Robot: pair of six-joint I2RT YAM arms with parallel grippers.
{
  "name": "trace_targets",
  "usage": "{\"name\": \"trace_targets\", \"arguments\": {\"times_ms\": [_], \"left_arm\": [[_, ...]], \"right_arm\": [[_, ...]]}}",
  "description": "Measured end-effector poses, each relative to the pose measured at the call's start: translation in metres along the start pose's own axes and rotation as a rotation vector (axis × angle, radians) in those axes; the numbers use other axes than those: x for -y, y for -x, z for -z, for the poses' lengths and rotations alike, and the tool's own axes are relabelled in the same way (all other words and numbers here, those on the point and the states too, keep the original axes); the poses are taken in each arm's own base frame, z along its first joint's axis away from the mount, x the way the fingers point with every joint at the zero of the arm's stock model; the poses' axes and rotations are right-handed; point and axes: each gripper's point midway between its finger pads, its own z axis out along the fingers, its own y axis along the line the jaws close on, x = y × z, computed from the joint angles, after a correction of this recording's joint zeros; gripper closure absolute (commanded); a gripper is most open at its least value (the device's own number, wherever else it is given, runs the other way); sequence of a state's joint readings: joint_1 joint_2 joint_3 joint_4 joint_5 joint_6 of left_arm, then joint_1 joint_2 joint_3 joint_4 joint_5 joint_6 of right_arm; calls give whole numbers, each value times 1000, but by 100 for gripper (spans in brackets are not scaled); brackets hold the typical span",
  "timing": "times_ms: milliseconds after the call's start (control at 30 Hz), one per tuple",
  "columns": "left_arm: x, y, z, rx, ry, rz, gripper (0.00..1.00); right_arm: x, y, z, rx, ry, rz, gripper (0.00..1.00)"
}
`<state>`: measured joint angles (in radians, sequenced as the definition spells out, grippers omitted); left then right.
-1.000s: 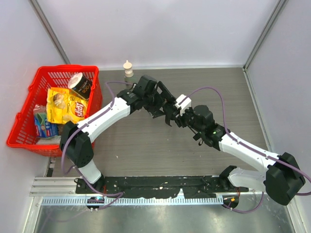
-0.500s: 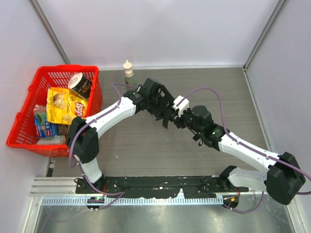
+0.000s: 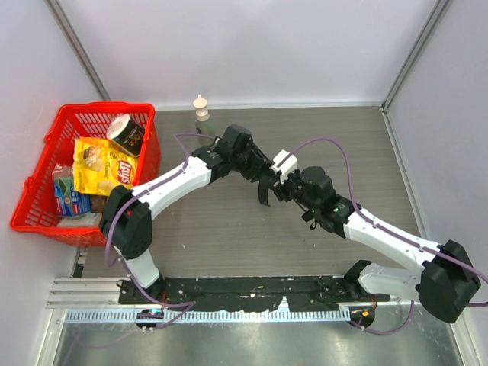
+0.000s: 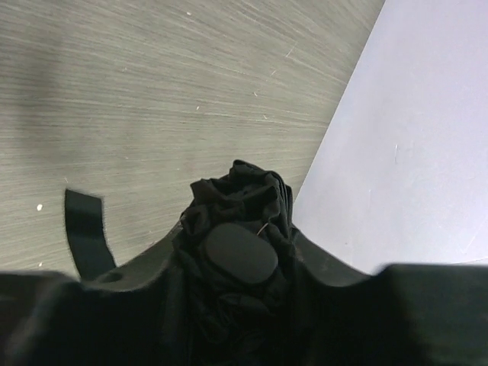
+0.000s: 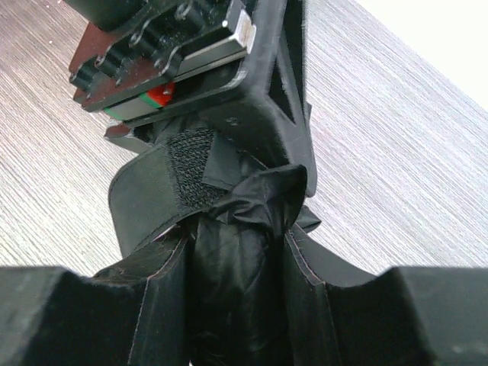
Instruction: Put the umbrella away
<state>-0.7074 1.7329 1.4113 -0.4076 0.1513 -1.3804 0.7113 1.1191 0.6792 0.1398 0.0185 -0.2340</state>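
The umbrella (image 3: 266, 181), a folded bundle of black fabric, hangs above the middle of the table between both arms. My left gripper (image 3: 258, 169) comes from the left and is shut on one end. In the left wrist view its jaws press both sides of the bunched fabric (image 4: 242, 200) around an oval black cap (image 4: 238, 253). My right gripper (image 3: 285, 187) is shut on the other end, with glossy fabric (image 5: 238, 263) filling the jaws. A closure strap (image 5: 156, 194) with a rough hook patch curls out to the left; its tip (image 4: 85, 229) dangles.
A red basket (image 3: 40, 151) stands at the far left, holding a yellow chip bag (image 3: 103, 164), a dark can (image 3: 127, 133) and other packets. A small beige bottle (image 3: 200, 110) stands by the back wall. The left gripper's body (image 5: 171, 53) looms close above the right jaws.
My left gripper has slid right and down onto the umbrella's end, and its jaws went from wide open to closed on the fabric. The right arm has held still.
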Motion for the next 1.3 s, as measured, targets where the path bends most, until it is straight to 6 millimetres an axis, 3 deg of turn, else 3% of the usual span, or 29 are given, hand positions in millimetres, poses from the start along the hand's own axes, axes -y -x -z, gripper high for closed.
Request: {"name": "trace_targets", "arguments": {"times_ms": [100,300,433,533,700,900,1100,1300], "left_arm": [[3,2,4,18,-17,-12,100],[9,3,14,46,-68,-47,100],[10,3,17,61,-106,-75,100],[9,4,21,76,-143,-103,100],[12,9,31,137,-197,-216,100],[32,32,69,283,-295,-335,100],[53,76,115,416,-446,-333,100],[64,97,149,452,-609,-314,100]], "right_arm": [[1,3,1,12,-6,0,99],[2,12,5,48,-15,1,96],[1,13,5,52,-18,-3,72],[-2,14,6,54,-13,-23,47],[-4,11,9,37,-32,-141,31],[2,-3,21,-34,-112,-314,22],[21,-25,48,-124,-266,-481,13],[60,3,74,-65,-386,-688,9]]}}
